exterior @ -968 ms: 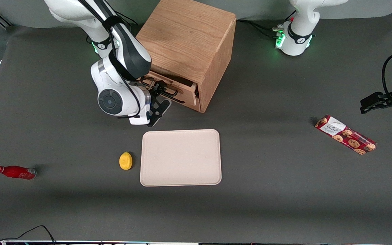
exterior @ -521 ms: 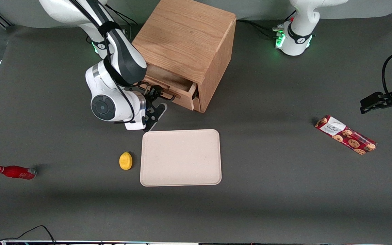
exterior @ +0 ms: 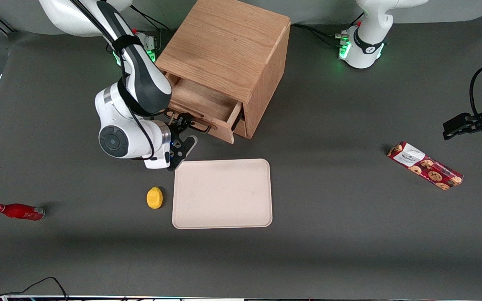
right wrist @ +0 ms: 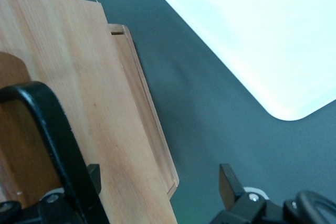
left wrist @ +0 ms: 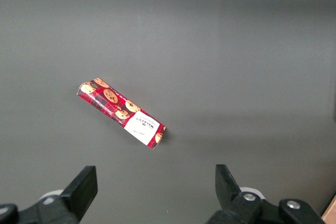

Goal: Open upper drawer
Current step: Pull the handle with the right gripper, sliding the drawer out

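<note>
Handle [right wrist: 55, 145]: we see it cut off at frame edge | gripper [exterior: 187, 123]: grip unclear | lower drawer [exterior: 241, 125]: mostly hidden beneath upper drawer [exterior: 201, 110]

One cabinet [exterior: 228, 50] stood on the table [exterior: 349, 234], with one upper drawer [exterior: 201, 109] pulled out. One pincer [exterior: 187, 127] was at the drawer's front, nearer the camera than the cabinet. Nearer the camera than the cabinet lay one tray [exterior: 222, 193] and one lemon [exterior: 154, 197]. There was one red bottle [exterior: 17, 211] toward the working arm's end, and one cookie pack [exterior: 425, 165] toward the parked arm's end.
</note>
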